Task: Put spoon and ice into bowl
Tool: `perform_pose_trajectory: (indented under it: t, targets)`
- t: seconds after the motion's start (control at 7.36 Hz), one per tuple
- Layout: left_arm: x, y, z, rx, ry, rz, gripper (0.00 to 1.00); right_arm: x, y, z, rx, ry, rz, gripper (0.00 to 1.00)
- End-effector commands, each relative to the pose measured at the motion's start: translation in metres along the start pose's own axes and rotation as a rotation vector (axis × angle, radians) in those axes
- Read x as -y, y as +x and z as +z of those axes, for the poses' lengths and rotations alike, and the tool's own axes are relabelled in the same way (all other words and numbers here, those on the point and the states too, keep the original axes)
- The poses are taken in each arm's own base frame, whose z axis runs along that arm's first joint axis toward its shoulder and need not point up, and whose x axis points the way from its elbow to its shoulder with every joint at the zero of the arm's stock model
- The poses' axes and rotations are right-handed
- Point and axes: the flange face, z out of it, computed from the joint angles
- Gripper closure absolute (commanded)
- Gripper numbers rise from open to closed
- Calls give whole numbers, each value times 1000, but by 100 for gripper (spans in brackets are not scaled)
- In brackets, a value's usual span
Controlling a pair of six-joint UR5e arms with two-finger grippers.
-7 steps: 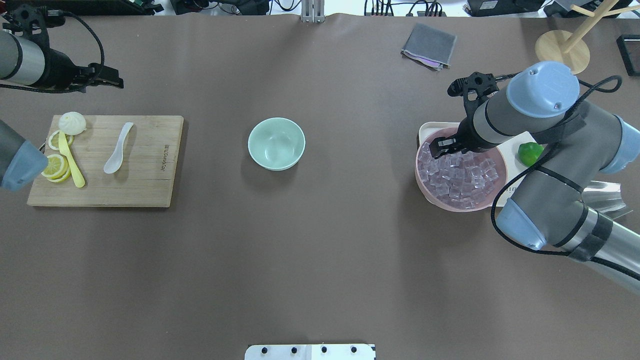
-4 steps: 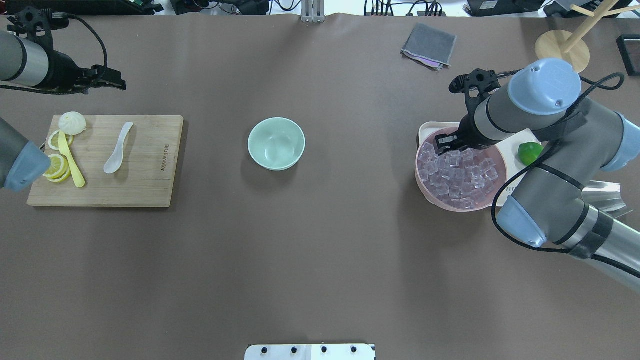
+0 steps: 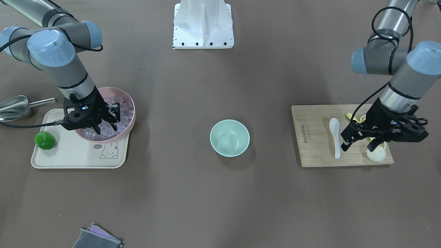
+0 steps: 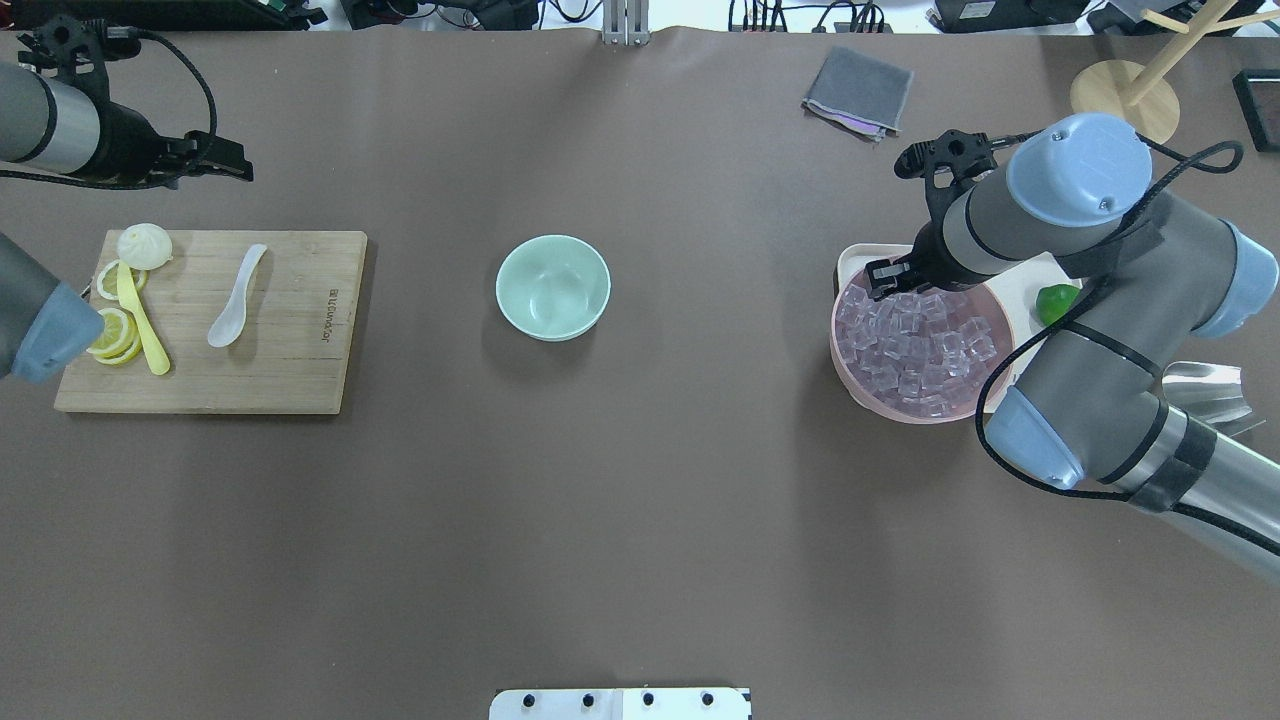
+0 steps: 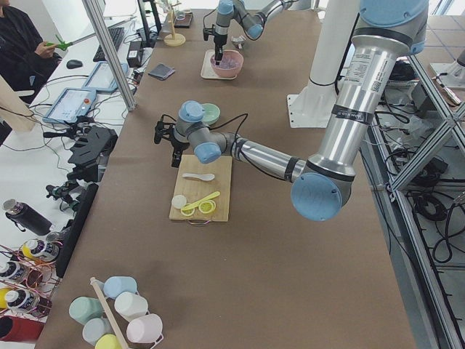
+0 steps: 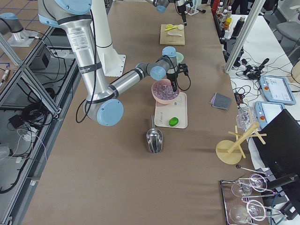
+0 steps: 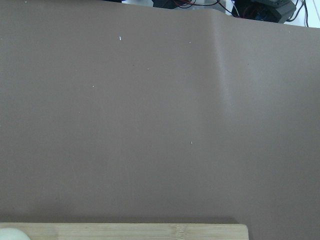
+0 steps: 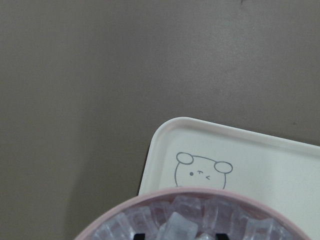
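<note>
The white spoon [image 4: 235, 300] lies on the wooden cutting board [image 4: 290, 370], also in the front view [image 3: 335, 137]. The mint-green bowl [image 4: 553, 287] stands empty mid-table. The ice [image 4: 915, 345] fills a pink bowl [image 3: 132, 110]. My right gripper [image 3: 105, 124] hangs over the far side of the ice. In the right wrist view its dark fingertips [image 8: 140, 235] stand close on either side of one cube [image 8: 175, 226]. My left gripper [image 3: 357, 146] is open and empty, above the board's far edge, clear of the spoon.
The pink bowl sits on a cream tray [image 3: 75, 156] with a green lime [image 3: 44, 140]. A steel scoop [image 3: 13, 106] lies beside the tray. A yellow spoon [image 4: 140, 320], lemon slices [image 4: 110, 335] and a bun [image 4: 145, 245] share the board. A grey cloth [image 4: 858, 92] lies far back.
My right gripper has moved only slightly toward the pink bowl's far rim. My left gripper has barely moved.
</note>
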Motion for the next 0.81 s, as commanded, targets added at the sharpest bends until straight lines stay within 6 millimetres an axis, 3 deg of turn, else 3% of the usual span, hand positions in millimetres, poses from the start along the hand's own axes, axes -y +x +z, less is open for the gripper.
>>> perform_pose_trajectory:
  t: [0.0, 0.27, 0.68]
  targets:
    - [0, 0, 0, 0, 0, -1, 2, 3, -4, 7, -8, 0, 3, 61]
    - [1, 3, -1, -3, 2, 5, 2, 5, -7, 5, -3, 3, -1, 80]
    - [9, 12, 1, -8, 6, 8, 2, 5, -10, -1, 10, 6, -3, 100]
